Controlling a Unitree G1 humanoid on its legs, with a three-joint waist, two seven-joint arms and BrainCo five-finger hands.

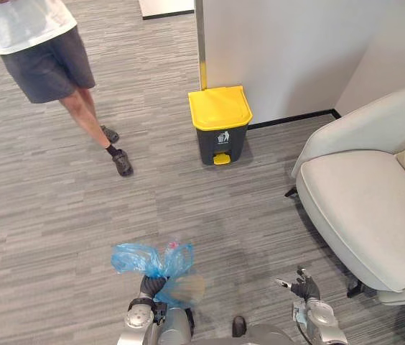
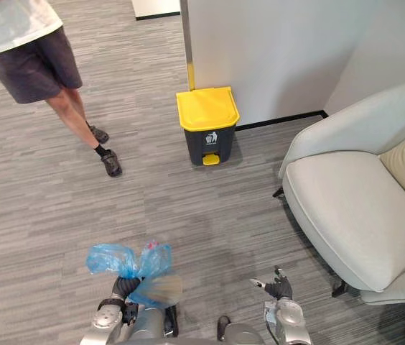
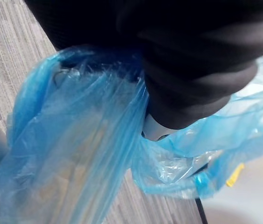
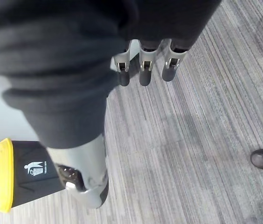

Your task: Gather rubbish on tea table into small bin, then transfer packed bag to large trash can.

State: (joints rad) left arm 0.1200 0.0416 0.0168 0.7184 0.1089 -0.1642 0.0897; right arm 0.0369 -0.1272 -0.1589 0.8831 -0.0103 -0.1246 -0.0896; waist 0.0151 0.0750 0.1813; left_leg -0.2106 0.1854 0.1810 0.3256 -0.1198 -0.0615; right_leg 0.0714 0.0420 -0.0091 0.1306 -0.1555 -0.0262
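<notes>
Being clutched by the curled left hand, a blue bag is seen well apart from the yellow-lidded bin; right hand is relaxed, empty.

Built in silver-grey metal along the left arm and right arm, with rounded, ring-shaped joints near the wrists. Wrapped at the left hand and right hand in a dark ribbed cover, matte and soft-looking, bulging in thick folds. Fitted with slim silver fingers ending in dark rounded tips, and a broader silver thumb with a dark inset near its end.
</notes>
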